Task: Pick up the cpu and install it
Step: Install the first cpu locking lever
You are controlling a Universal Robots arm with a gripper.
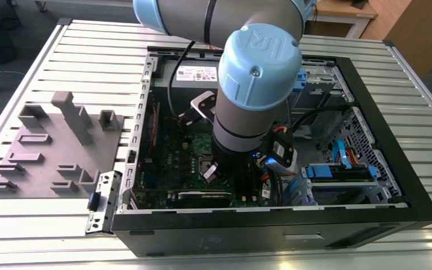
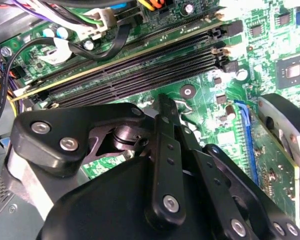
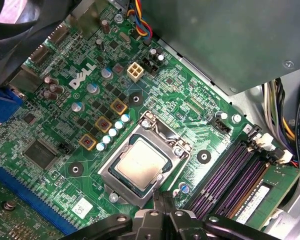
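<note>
The cpu (image 3: 140, 163) lies flat inside the metal socket frame (image 3: 121, 187) on the green board (image 3: 50, 130). The gripper (image 3: 162, 204) hangs just beside the socket, near the memory slots (image 3: 230, 172). Its fingers (image 2: 166, 131) are pressed together and grasp nothing.

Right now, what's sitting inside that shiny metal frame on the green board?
A small square silver chip lies flat inside the metal frame on the green board. Whatever is beneath the chip is covered.
</note>
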